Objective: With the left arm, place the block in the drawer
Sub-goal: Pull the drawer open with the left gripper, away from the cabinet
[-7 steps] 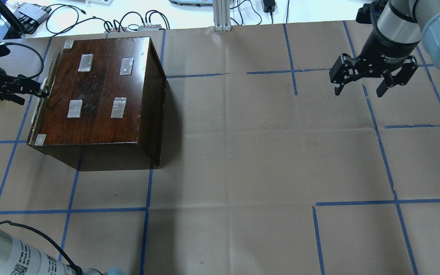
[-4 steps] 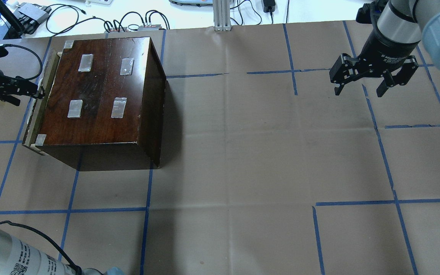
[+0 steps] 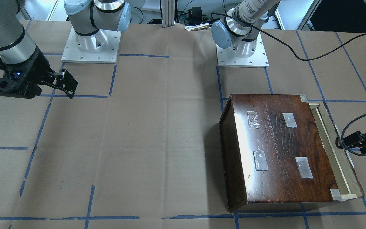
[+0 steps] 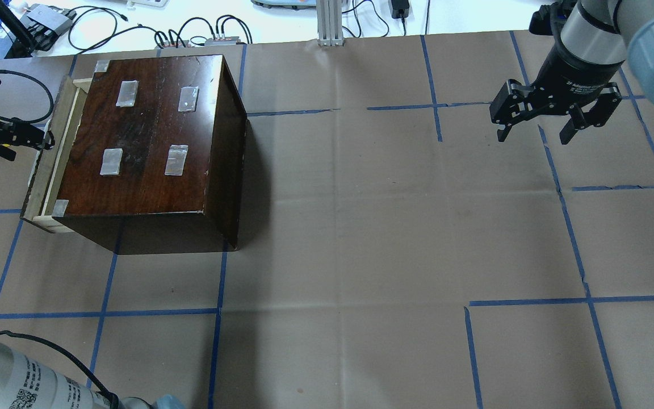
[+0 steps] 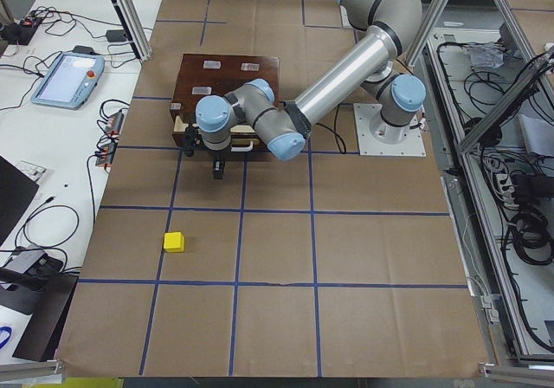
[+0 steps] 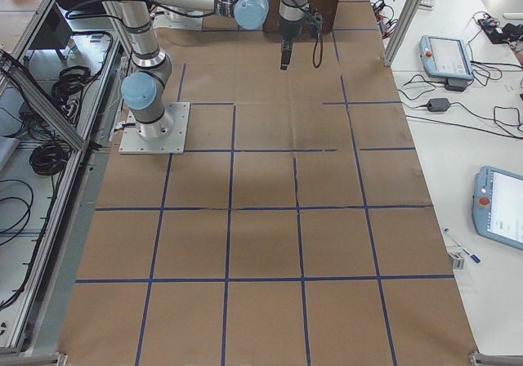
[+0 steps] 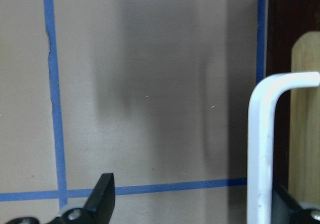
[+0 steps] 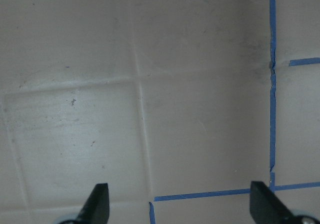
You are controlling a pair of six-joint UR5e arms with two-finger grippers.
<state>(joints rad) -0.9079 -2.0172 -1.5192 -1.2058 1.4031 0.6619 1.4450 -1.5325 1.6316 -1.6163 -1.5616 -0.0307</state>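
The left gripper (image 5: pixel 218 168) is at the front of the drawer (image 4: pixel 42 170), which stands slightly out. Its fingers are spread wide, with the white handle (image 7: pixel 261 149) just inside one of them. The yellow block (image 5: pixel 174 242) lies on the table paper, well apart from the gripper. The right gripper (image 4: pixel 534 135) hangs wide open.

Yellow block (image 5: pixel 174 242), pale-wood drawer (image 4: pixel 49 165)

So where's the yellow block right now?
Only the exterior left view shows it: the yellow block lies on the brown paper in a taped square, nearer that camera than the wooden box, with nothing touching it.
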